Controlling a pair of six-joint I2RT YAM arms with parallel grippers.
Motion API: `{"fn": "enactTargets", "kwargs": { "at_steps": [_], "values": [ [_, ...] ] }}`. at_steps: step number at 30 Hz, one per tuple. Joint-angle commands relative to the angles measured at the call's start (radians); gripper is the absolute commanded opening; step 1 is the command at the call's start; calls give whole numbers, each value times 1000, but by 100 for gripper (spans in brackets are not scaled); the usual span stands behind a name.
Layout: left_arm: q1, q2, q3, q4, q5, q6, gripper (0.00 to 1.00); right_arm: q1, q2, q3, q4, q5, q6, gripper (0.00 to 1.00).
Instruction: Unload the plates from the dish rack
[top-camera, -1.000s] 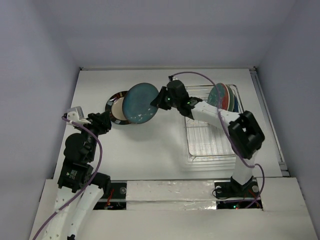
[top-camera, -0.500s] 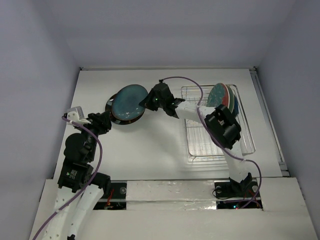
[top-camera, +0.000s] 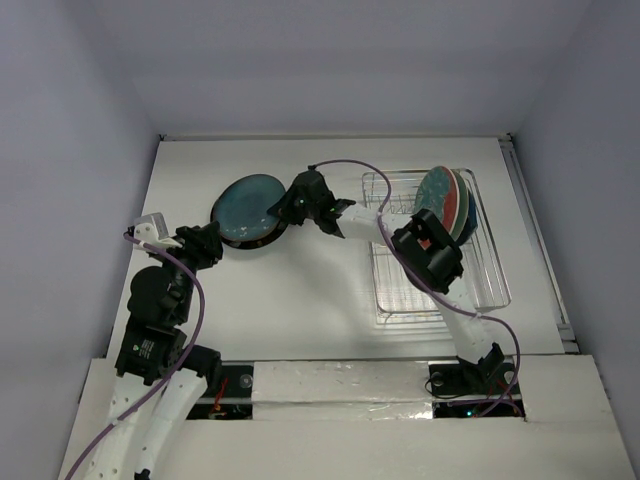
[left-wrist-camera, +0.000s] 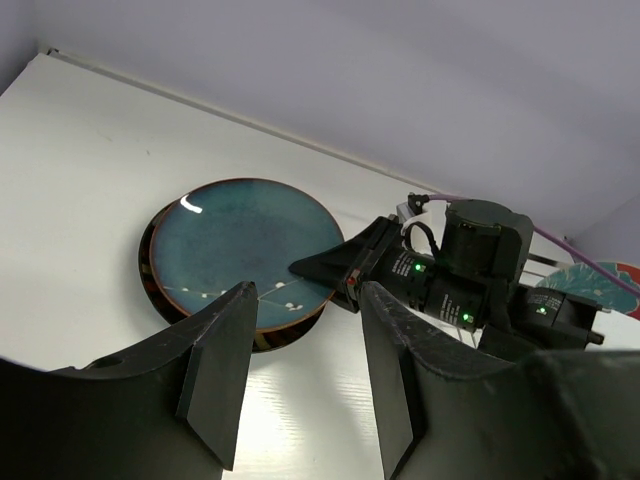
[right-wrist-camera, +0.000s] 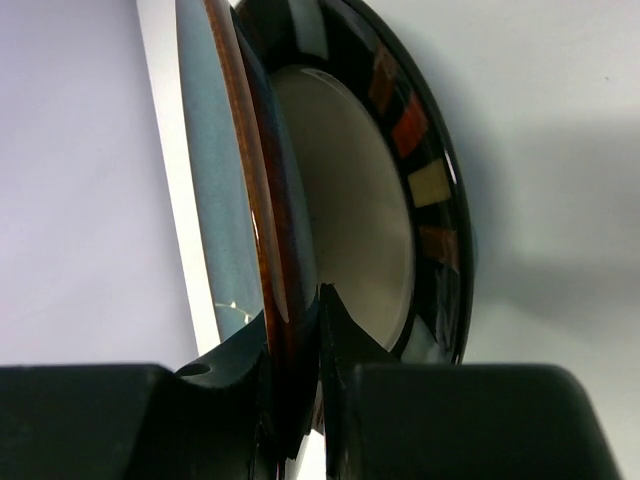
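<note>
Tabletop (top-camera: 300, 290) white, walls (top-camera: 330, 70) pale lavender. Jaws of right gripper (right-wrist-camera: 293, 390) clamped on teal plate (top-camera: 245, 203), over mosaic-rimmed plate (right-wrist-camera: 425, 180); left gripper (left-wrist-camera: 300, 385) jaws apart, empty.

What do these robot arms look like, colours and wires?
The left arm and right arm mix white links with chunky black joints. A purple cable loops along each. Jaws are flat matte black; green lights glow on the right wrist.

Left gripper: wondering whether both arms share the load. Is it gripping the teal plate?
No, the left gripper stands open, clear of the teal plate, whose rim the right gripper pinches.
</note>
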Motion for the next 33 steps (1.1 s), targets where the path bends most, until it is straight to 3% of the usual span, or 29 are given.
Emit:
{"fn": "enactTargets", "kwargs": {
  "at_steps": [1,5,10,17,24,27,33],
  "values": [
    [-2,-6,-7,27,3,-3,43,14,-35,90,206,-24,76,0],
    [-2,-7,-7,27,3,-3,43,14,-27,71,201,-22,79,8],
    [-2,-10,-7,27,3,-3,43,14,-16,88,142,-30,47,32],
    [-2,-12,-7,27,3,-3,43,14,-22,119,-2,-24,-51,46],
    [-2,-13,-7,27,3,-3,43,23,-88,62,-136,31,-182,76],
    [-2,-15,-9,29,3,-3,43,23,-117,45,-185,50,-240,82],
    [-2,-13,-9,29,3,-4,43,23,-216,-24,-248,67,-342,85]
  ]
}}
